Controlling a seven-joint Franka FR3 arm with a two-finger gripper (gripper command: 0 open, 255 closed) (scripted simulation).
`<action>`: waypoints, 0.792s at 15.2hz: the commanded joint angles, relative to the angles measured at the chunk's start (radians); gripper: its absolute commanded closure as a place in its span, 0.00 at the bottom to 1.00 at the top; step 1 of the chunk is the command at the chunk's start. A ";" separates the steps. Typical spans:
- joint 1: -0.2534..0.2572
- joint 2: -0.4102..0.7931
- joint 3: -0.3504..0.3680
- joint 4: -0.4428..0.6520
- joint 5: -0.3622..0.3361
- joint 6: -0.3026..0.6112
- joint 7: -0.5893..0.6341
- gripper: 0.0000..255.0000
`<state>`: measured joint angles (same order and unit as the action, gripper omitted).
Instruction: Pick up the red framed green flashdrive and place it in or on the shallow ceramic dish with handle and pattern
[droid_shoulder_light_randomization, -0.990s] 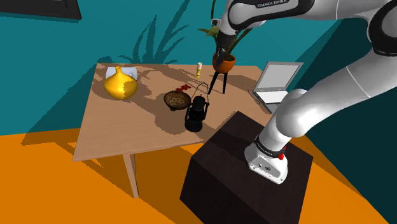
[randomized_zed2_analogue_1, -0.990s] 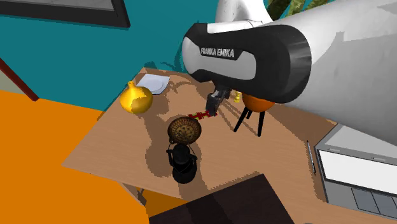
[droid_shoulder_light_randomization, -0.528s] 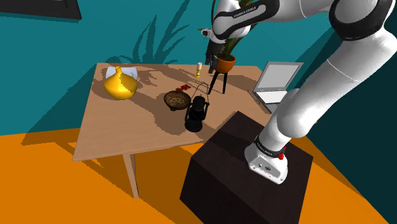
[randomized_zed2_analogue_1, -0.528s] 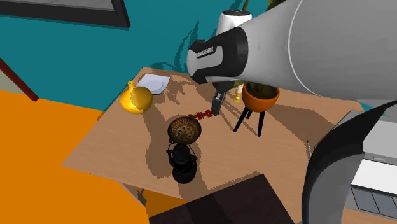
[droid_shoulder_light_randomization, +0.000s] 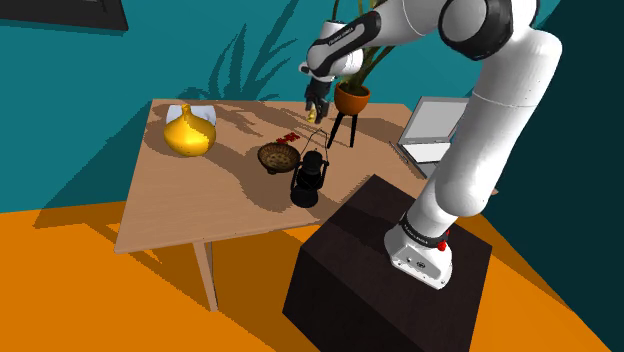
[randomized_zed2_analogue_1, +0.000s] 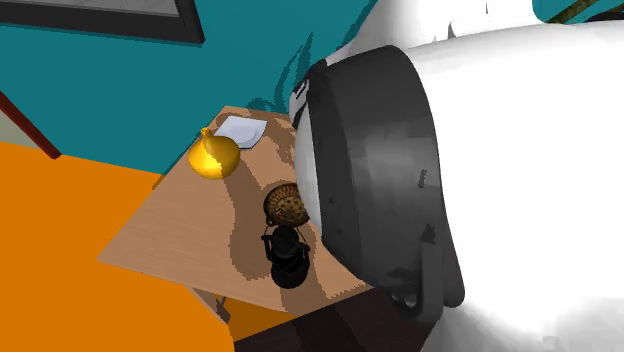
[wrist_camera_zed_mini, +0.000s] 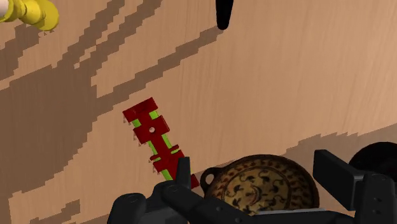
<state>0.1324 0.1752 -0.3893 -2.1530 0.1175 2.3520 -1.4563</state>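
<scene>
At the shoulder view's centre: black lantern (droid_shoulder_light_randomization: 308, 180) nearest, round brown patterned dish (droid_shoulder_light_randomization: 276, 157) just behind it. Red-framed green flashdrive (droid_shoulder_light_randomization: 288, 137) lies flat on the wooden table (droid_shoulder_light_randomization: 170, 210), just beside the dish. Black gripper (droid_shoulder_light_randomization: 315, 106) above, upper centre, fingers apart, holding nothing.

Wall: flat teal wall (droid_shoulder_light_randomization: 70, 70), crossed by leaf shadows
Floor: plain orange floor (droid_shoulder_light_randomization: 60, 290)
Furniture: light wooden rectangular table (droid_shoulder_light_randomization: 180, 205), placed by the wall

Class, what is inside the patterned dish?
The dish shows just its brown pattern where visible, with nothing lying in it; the flashdrive lies beside it. The open gripper hides part of it.
</scene>
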 joint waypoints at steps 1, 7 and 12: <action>-0.017 0.091 0.018 0.065 0.043 0.015 -0.093 0.00; -0.082 0.331 0.096 0.270 0.106 0.033 -0.298 0.00; -0.123 0.512 0.154 0.456 0.109 0.025 -0.416 0.00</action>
<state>0.0157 0.6565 -0.2458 -1.7317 0.2279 2.3805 -1.8505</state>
